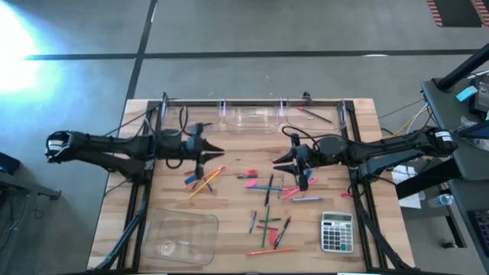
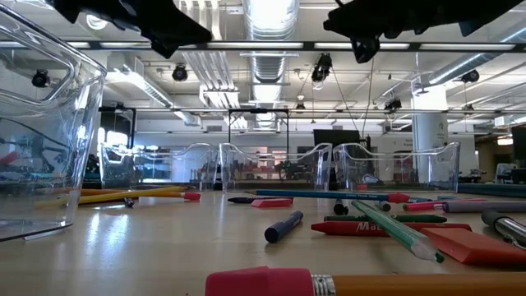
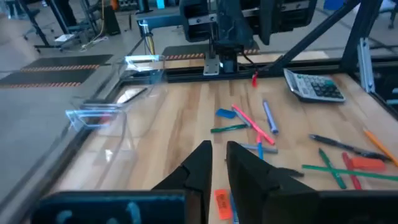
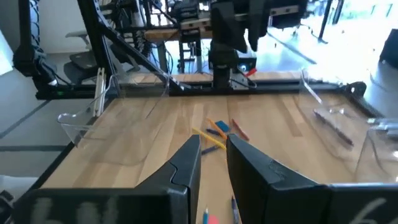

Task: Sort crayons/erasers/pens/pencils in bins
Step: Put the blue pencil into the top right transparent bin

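Two dark robot arms hang over a wooden counter [image 1: 229, 153] strewn with school supplies, the sorting job barely begun. The left gripper [image 1: 217, 151] hovers well above a small heap of orange pencils [image 1: 205, 179] near the counter's left side, its fingers [image 3: 200, 167] set narrow with a slim gap and holding nothing. The right gripper [image 1: 280, 159] faces it from across the middle, poised over the larger scatter of pens [image 1: 267, 195], crayons [image 1: 269, 222] and erasers [image 1: 250, 183], its fingers [image 4: 186, 163] likewise narrow and empty.

Three small clear bins [image 1: 248, 116] stand in a row along the far edge; the one at the right end already seems to hold a dark pencil, while the shallow tray [image 1: 179, 235] at the near left corner looks almost bare. A grey calculator [image 1: 337, 231] sits at the near right, apart from the mess.

Both arms appear to be between picks, choosing a target. The next move likely calls for the right fingers to widen, drop over one item in the middle scatter, and close without dragging its neighbours along, since the sticks lie crossed and touching.
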`<state>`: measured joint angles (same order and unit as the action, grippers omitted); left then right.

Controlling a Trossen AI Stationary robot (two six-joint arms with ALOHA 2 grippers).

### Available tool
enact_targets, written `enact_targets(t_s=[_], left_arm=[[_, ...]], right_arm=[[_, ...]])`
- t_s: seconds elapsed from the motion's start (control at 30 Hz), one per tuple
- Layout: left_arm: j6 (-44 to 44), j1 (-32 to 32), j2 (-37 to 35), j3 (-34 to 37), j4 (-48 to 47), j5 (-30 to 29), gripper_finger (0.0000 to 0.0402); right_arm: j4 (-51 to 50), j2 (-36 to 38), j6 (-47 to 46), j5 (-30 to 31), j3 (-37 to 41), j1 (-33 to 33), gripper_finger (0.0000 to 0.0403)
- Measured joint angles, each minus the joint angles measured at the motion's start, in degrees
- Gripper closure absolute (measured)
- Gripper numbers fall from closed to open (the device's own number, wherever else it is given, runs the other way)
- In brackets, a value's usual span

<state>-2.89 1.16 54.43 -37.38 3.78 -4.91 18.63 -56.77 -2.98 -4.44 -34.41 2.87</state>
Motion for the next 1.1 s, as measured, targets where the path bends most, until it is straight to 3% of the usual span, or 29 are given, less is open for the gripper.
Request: enact_targets(t_s=[0.2, 0.63, 1.1], left_arm=[[5.6, -0.9, 0.2, 5.6, 6.3, -0.1, 0.0368], [5.6, -0.8, 0.2, 7.8, 12.3, 0.0, 0.0368], [7.1, -0.9, 0.2, 9.0, 11.8, 0.3, 0.0368]], right_arm=[[-6.3, 0.0, -4.4, -0.2, 0.0, 0.3, 0.0308], [-4.4, -10.7, -10.0, -0.2, 0.0, 0.3, 0.0177], [4.4, -23.8, -11.3, -0.5, 0.0, 4.0, 0.0179]])
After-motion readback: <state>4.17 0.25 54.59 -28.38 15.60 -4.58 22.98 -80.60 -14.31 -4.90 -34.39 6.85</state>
